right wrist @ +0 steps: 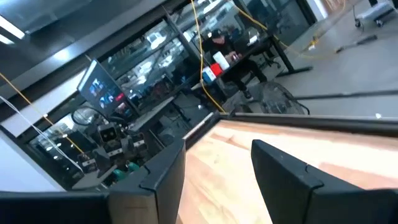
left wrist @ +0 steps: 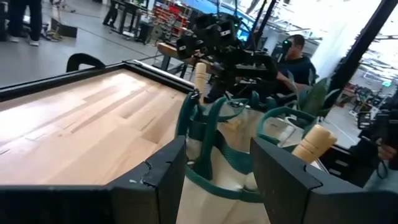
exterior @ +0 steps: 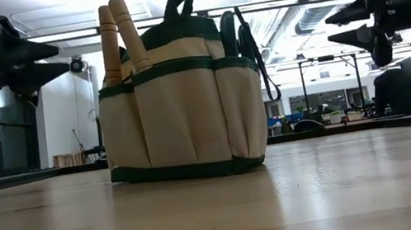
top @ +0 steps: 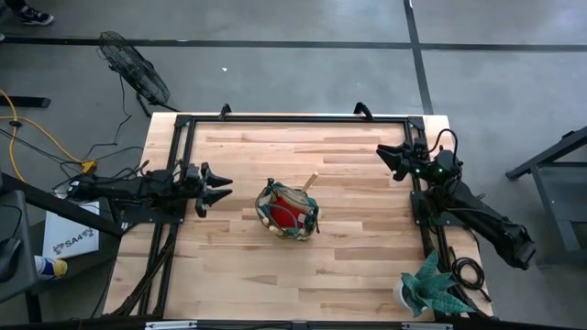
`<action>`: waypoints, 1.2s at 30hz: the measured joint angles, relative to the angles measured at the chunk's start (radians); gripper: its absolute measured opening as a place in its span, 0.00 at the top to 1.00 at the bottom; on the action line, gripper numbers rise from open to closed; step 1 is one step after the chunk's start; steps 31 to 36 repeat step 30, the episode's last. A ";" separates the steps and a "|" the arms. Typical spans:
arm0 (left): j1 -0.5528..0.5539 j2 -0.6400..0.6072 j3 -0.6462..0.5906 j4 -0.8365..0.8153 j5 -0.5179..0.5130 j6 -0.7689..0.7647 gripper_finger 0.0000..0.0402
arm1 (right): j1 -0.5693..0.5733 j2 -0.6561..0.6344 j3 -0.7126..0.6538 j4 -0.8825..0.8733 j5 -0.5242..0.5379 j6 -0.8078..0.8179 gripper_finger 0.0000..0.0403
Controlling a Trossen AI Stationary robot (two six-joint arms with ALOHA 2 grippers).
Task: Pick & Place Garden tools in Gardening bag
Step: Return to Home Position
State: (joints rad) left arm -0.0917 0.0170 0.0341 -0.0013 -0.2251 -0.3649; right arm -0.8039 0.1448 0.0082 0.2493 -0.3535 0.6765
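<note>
The gardening bag (top: 288,211) (exterior: 180,102), beige with green trim, stands upright on its base at the table's middle. Garden tools stick out of its top and pockets: three wooden handles (exterior: 119,37), a green-handled tool (exterior: 229,34) and a red item (top: 284,213) inside. My left gripper (top: 225,183) (left wrist: 214,152) hovers open, level, just left of the bag and pointing at it, touching nothing. My right gripper (top: 385,158) (exterior: 342,28) (right wrist: 217,149) hangs open above the far right of the table, empty.
A green spiky potted plant (top: 431,286) stands at the near right corner. A black frame rail (top: 293,117) runs around the table's edges. Bare wood lies in front of and behind the bag. A person (left wrist: 298,56) sits beyond the table's right side.
</note>
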 joint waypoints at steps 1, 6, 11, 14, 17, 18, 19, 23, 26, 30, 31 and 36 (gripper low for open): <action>0.000 0.000 0.000 0.005 0.004 0.000 0.57 | 0.001 0.000 0.000 -0.010 -0.004 0.000 0.56; 0.000 0.000 -0.001 0.016 0.046 0.000 0.57 | -0.001 0.000 0.000 -0.015 -0.020 0.000 0.56; 0.000 0.000 -0.001 0.019 0.048 0.000 0.57 | -0.001 0.000 -0.001 -0.015 -0.016 0.000 0.56; 0.000 0.000 -0.001 0.020 0.048 0.000 0.57 | -0.001 0.000 -0.001 -0.015 -0.016 0.000 0.56; 0.000 0.000 -0.001 0.021 0.048 0.000 0.57 | -0.001 0.000 -0.001 -0.015 -0.016 0.000 0.56; 0.000 0.000 -0.001 0.021 0.048 0.000 0.57 | -0.001 0.000 -0.001 -0.015 -0.016 0.000 0.56; 0.000 0.000 -0.001 0.021 0.048 0.000 0.57 | -0.001 0.000 -0.001 -0.015 -0.016 0.000 0.56; 0.000 0.000 -0.001 0.022 0.049 0.000 0.57 | -0.001 0.000 -0.001 -0.015 -0.016 0.000 0.56; 0.000 0.000 -0.001 0.022 0.051 0.000 0.57 | -0.001 0.000 -0.001 -0.015 -0.016 0.000 0.56; 0.000 0.000 -0.001 0.023 0.051 0.000 0.57 | -0.001 0.000 -0.002 -0.015 -0.016 0.000 0.56; 0.000 0.000 -0.001 0.023 0.051 0.000 0.57 | -0.001 0.000 -0.002 -0.015 -0.016 0.000 0.56; 0.000 0.000 -0.001 0.023 0.051 0.000 0.57 | -0.001 0.000 -0.002 -0.015 -0.016 0.000 0.56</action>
